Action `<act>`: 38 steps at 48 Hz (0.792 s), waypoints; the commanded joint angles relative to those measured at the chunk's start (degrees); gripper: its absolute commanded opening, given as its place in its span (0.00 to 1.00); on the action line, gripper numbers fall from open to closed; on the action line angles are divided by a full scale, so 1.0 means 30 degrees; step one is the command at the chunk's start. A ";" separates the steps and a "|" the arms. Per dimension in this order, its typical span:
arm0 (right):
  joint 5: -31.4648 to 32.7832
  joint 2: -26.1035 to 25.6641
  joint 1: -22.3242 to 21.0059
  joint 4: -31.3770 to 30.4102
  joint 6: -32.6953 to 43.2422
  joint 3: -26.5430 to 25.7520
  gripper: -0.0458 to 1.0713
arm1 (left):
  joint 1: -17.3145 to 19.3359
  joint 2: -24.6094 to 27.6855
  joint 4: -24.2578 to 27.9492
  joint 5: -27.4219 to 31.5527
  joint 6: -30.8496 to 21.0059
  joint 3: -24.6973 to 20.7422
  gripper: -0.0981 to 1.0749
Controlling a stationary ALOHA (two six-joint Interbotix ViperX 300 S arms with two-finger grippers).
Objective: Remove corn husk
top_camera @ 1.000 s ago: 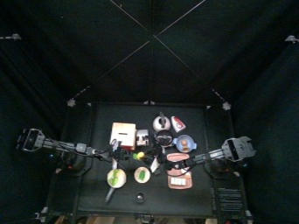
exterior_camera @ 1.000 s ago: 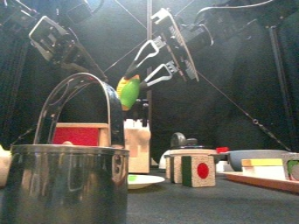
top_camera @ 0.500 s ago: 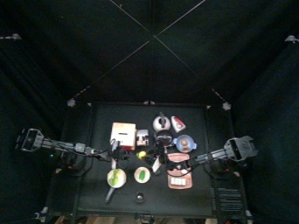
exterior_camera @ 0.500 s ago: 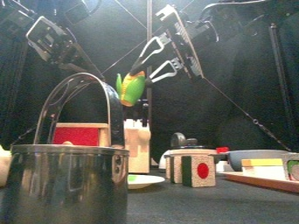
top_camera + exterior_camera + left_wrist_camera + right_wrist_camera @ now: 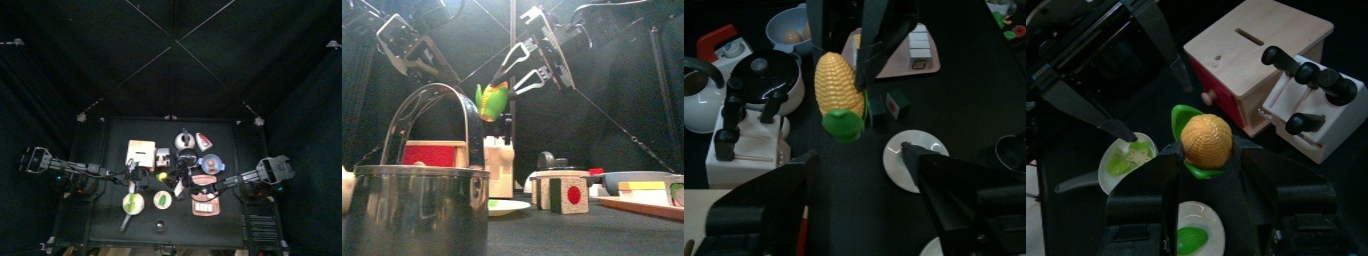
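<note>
Yellow kernels are exposed along most of the corn (image 5: pixel 838 85), and the green corn husk (image 5: pixel 844 126) is seen around one end of the cob, with long leaves reaching up along its sides. The piece is held in the air above the table (image 5: pixel 120 135): in the right wrist view the cob (image 5: pixel 1207 142) is seen end-on, seated between the two jaws of the right gripper (image 5: pixel 1207 165), which are closed on its bare yellow end with green leaf tips showing at either side. In the front view the corn (image 5: pixel 493 100) hangs tilted, just below and beside the right gripper (image 5: pixel 527 72), high over the clutter. The left gripper (image 5: pixel 858 175) is spread wide, its two jaws standing well apart with nothing between them; the husked end of the cob lies just ahead of their gap, apart from both fingers. In the front view the left gripper (image 5: pixel 406 42) is seen up and to the side of the corn, clear of it. Beyond the left gripper's jaws, a round white dish (image 5: pixel 914 155) with a green centre lies on the table, with a black-and-white toy appliance (image 5: pixel 754 95) off to one side. Below the right gripper a wooden block with a red panel (image 5: pixel 1247 55) and a second pale dish (image 5: pixel 1126 160) are visible. Nearest the front camera a steel pot (image 5: pixel 416 200) with an arched handle is seen.
</note>
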 commanded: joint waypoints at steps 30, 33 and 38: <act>0.0088 -0.0410 -0.0029 -0.0088 -0.0029 -0.0410 0.58 | 0.1143 0.2051 -0.3750 -0.0059 -0.0059 -0.2197 0.96; 0.0088 -0.0410 -0.0029 -0.0117 -0.0029 -0.0410 0.58 | 0.1143 0.2080 -0.3750 -0.0059 -0.0059 -0.2197 0.96; 0.0088 -0.0410 -0.0029 -0.0117 -0.0029 -0.0410 0.58 | 0.1289 0.2256 -0.3662 -0.0059 -0.0059 -0.2227 0.95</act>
